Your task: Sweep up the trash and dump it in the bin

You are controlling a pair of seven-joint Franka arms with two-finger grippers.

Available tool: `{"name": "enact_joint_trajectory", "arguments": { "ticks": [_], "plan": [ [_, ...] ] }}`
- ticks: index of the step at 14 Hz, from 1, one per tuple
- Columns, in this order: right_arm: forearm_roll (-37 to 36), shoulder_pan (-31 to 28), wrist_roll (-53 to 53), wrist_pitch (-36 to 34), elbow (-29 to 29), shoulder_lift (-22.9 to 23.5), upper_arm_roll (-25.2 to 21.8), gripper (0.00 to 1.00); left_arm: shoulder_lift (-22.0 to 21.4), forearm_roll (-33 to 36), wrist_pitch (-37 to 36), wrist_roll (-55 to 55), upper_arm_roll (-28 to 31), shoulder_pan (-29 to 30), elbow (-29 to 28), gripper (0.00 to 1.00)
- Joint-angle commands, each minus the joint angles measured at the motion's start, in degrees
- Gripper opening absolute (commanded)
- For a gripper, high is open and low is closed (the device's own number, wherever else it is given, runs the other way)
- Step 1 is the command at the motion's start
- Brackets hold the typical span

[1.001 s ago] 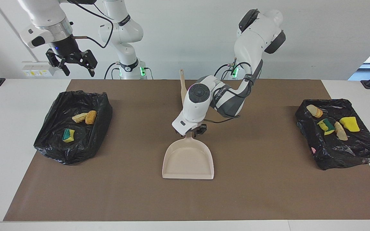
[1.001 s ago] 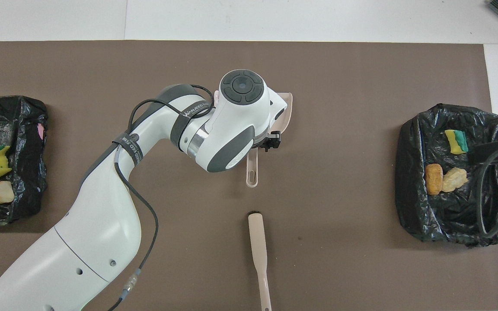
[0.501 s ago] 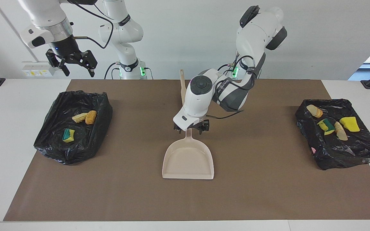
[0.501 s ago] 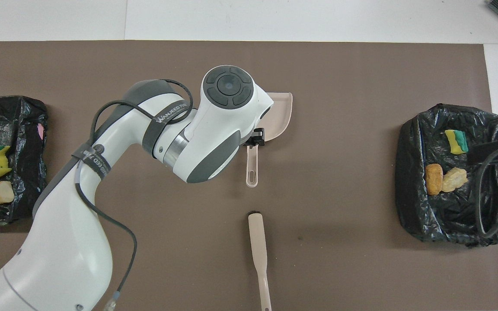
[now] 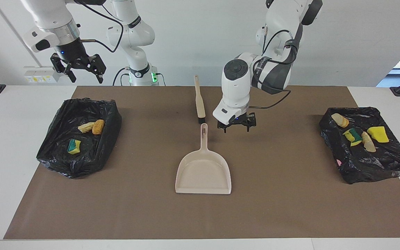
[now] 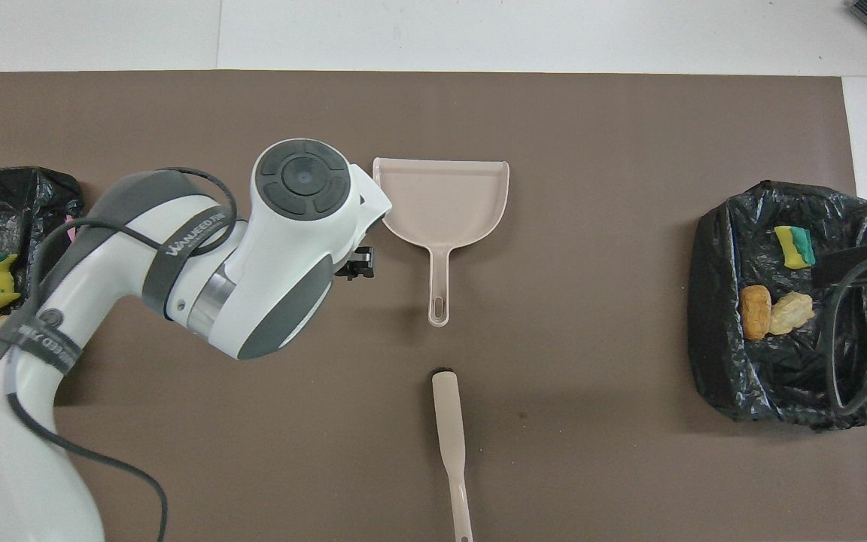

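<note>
With the trash (image 5: pixel 359 133) already lying in the two black-bagged bins (image 5: pixel 391 163) well apart from the beige dustpan (image 5: pixel 203 172), the left gripper (image 5: pixel 236 125) hung empty, fingers spread, beside the dustpan's handle, so a clean retreat up and sideways looked wisest, while the right gripper (image 5: pixel 78 67) waited unclenched.

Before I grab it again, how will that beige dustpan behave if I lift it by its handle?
The dustpan looks like thin moulded plastic, so probably stiff and light. Its wide pan hangs off a narrow handle, so it may droop pan-first in a handle grip. It lies flat on the brown mat and would likely slide, not tip, when pushed.
</note>
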Motion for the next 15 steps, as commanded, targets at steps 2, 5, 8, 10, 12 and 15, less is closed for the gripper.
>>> {"name": "enact_joint_trajectory", "arguments": {
  "ticks": [2,5,8,10,12,15],
  "plan": [
    [0.57,-0.57,-1.07,0.72,-1.06,-0.84,0.31,1.00,-13.75,-7.44,1.37,14.29,9.03,0.80,-11.69,1.00],
    [0.57,-0.57,-1.07,0.72,-1.06,-0.84,0.31,1.00,-17.45,-8.61,-1.96,23.00,14.32,1.07,-12.14,1.00],
    [0.57,-0.57,-1.07,0.72,-1.06,-0.84,0.31,1.00,-20.18,-9.75,-5.04,29.07,18.62,1.59,-11.09,1.00],
    [0.57,-0.57,-0.98,0.72,-1.06,-0.84,0.31,1.00,-20.27,-10.01,-8.72,33.90,18.90,4.47,-6.98,1.00],
    [0.57,-0.57,-0.98,0.72,-1.06,-0.84,0.31,1.00,-19.75,-11.85,-13.55,37.17,18.90,7.12,-1.27,1.00],
    [0.57,-0.57,-1.07,0.72,-1.06,-0.84,0.31,1.00,-18.70,-12.04,-19.18,37.18,18.99,8.79,6.56,1.00]
  ]
}}
